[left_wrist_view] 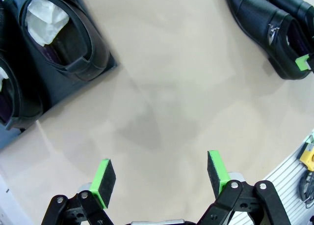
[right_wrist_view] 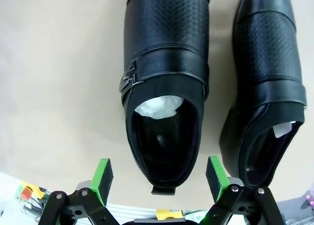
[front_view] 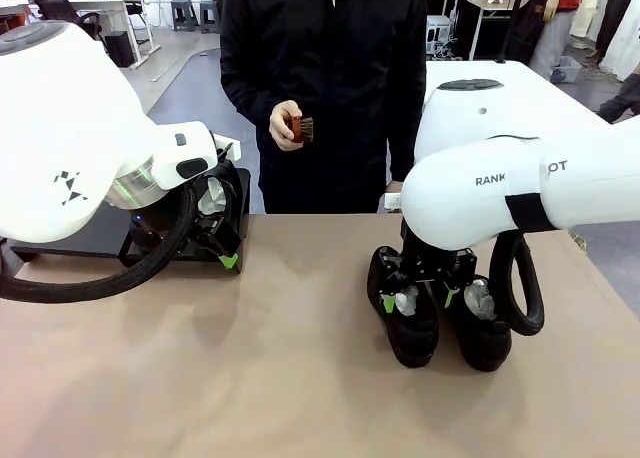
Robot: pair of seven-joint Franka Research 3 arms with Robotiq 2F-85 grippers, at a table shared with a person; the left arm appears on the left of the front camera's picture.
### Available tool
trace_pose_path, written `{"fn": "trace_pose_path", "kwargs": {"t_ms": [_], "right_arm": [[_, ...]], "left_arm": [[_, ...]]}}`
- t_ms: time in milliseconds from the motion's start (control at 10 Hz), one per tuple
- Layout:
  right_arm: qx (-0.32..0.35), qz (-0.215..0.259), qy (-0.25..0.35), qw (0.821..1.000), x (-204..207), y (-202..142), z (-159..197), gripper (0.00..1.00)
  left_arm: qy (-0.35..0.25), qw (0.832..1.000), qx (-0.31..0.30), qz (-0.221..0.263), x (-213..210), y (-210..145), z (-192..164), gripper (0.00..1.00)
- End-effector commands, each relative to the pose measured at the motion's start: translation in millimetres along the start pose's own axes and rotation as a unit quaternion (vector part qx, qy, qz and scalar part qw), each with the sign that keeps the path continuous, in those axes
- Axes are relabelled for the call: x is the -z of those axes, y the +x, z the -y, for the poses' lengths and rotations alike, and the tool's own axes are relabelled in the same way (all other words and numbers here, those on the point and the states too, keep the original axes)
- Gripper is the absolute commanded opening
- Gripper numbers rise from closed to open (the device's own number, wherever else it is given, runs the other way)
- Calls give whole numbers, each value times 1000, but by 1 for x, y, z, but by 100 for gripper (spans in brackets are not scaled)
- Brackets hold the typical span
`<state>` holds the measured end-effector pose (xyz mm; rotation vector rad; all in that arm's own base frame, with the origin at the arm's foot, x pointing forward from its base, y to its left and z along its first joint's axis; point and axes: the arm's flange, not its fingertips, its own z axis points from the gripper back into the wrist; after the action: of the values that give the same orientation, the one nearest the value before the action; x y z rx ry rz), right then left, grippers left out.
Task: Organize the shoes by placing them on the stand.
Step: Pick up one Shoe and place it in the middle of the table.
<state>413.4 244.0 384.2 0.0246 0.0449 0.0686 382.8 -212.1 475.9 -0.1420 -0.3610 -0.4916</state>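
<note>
Two shoes (left_wrist_view: pixel 61 36) are set on the stand (front_view: pixel 85 240), the left gripper (left_wrist_view: pixel 159 173) is held open above the bare table (left_wrist_view: pixel 171 87), and the right gripper (right_wrist_view: pixel 158 173) is spread open at the heel of one shoe (right_wrist_view: pixel 167 58) of the two left on the table, seemingly without contact.

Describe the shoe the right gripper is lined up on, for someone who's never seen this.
On the tan table, under the right arm, two shoes sit side by side. It's the shoe on the robot's left, nearer the table's middle. The open right gripper straddles its heel and a metal buckle shows on its strap; the neighbouring shoe lies outside the pads.
</note>
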Motion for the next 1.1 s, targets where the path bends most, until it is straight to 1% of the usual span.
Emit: {"fn": "trace_pose_path", "kwargs": {"t_ms": [0, 1000], "right_arm": [[30, 8, -2, 1000, 10, 6, 3, 100], [74, 17, 13, 997, 17, 24, 28, 100]], "left_arm": [[-7, 1000, -6, 6, 0, -1, -1, 97], [-7, 1000, -6, 6, 0, -1, -1, 97]]}}
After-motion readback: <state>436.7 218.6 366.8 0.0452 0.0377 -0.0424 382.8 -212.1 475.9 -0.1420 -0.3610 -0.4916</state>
